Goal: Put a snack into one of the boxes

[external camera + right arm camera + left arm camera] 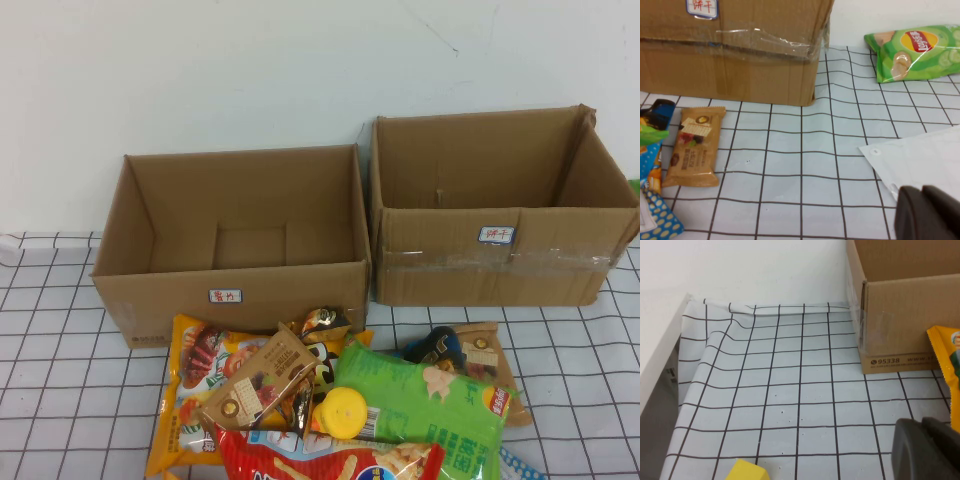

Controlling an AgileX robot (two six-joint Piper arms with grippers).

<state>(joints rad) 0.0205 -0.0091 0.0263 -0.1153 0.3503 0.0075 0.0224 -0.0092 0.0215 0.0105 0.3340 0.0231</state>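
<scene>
Both grippers show only as dark blunt edges: the left gripper above the grid-printed cloth toward the table's left edge, the right gripper toward its right edge, neither holding anything; their finger spread cannot be told. Glossy crinkled snack packets lie heaped at the near edge. Behind them stand two open corrugated cardboard boxes, left box and taped right box.
</scene>
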